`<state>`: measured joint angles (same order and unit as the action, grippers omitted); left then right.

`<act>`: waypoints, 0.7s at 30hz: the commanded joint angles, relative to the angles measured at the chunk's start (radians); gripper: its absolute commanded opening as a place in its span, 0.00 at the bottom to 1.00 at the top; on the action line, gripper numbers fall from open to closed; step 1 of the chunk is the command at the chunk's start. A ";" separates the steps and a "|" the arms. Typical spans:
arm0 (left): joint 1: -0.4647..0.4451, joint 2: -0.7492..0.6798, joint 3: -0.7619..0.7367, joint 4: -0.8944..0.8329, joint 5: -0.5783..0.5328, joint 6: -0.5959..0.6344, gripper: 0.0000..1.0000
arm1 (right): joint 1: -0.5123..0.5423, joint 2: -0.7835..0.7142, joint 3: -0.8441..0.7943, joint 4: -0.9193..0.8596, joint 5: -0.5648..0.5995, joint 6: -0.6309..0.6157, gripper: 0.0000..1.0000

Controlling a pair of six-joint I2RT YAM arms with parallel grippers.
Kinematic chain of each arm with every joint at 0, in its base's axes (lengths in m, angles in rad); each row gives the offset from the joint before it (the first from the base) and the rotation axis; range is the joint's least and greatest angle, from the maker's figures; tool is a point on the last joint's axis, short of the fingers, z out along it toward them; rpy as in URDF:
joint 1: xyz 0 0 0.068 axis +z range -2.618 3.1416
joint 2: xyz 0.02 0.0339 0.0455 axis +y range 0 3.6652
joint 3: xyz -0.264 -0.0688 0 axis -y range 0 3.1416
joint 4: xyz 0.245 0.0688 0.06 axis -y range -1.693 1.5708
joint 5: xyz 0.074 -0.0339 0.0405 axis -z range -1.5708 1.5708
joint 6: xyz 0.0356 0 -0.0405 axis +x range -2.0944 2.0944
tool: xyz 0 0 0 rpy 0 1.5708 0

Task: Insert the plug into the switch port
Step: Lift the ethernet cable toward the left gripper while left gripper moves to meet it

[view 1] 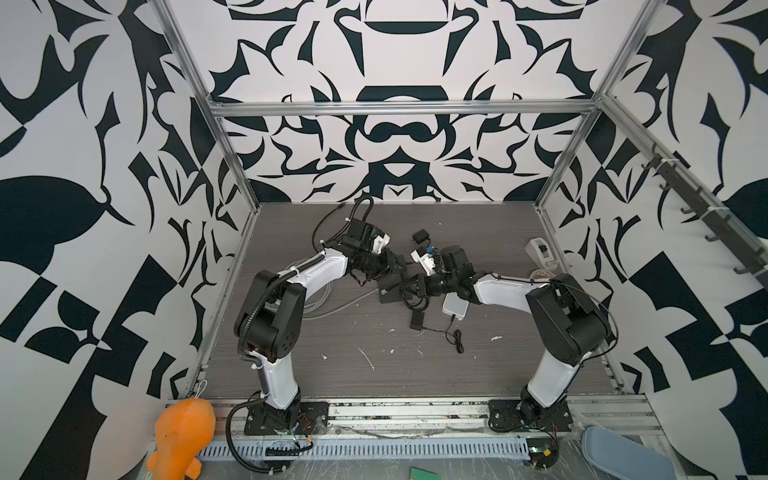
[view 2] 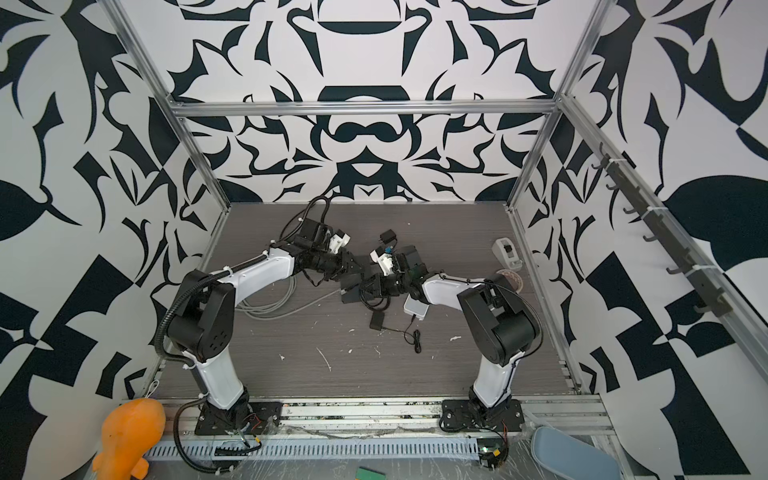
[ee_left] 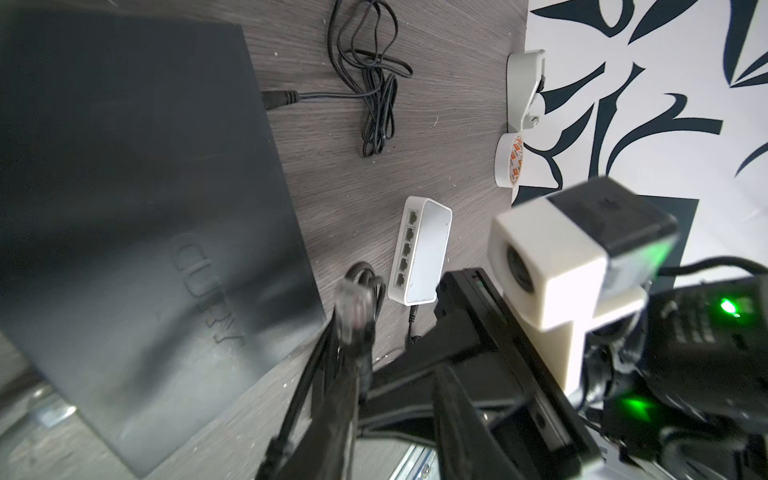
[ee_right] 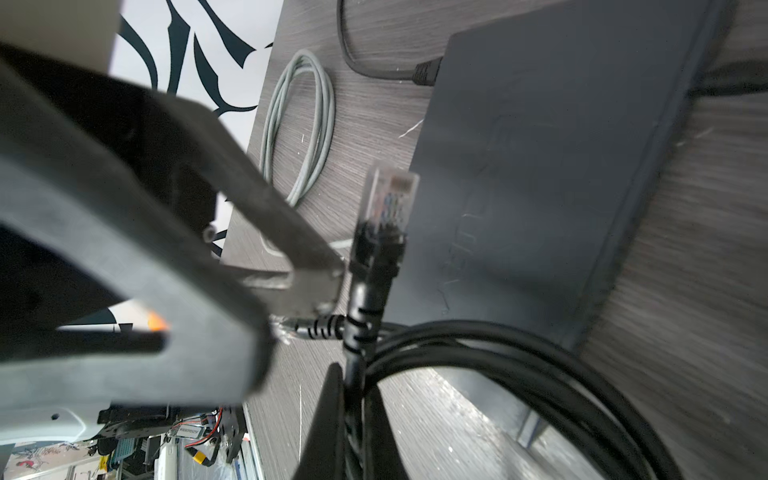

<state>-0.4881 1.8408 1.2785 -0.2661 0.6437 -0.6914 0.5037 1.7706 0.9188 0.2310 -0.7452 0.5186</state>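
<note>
My right gripper (ee_right: 353,428) clamps the cable (ee_right: 498,353) below the plug (ee_right: 390,195). My left gripper holds nothing. I'm aligning: next I must aim the plug at the box's (ee_right: 561,166) port.

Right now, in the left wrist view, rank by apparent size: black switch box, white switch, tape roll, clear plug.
1. black switch box
2. white switch
3. tape roll and clear plug look alike; unranked

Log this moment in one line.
right end effector: shut on black cable | plug: not inserted, near black switch | left end effector: open, beside plug
</note>
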 commanded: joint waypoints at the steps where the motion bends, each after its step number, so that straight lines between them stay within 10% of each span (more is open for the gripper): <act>1: -0.011 0.042 0.042 -0.038 -0.021 0.006 0.31 | 0.007 -0.028 0.043 0.047 -0.007 -0.012 0.00; 16: -0.017 0.060 0.106 -0.121 -0.001 0.114 0.04 | 0.016 -0.012 0.040 0.084 -0.001 0.072 0.01; 21: -0.014 0.086 0.174 -0.229 0.042 0.349 0.05 | 0.012 -0.056 0.035 -0.034 -0.052 0.036 0.24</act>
<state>-0.5007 1.9102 1.4025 -0.4103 0.6296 -0.5011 0.5140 1.7695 0.9302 0.2554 -0.7567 0.5751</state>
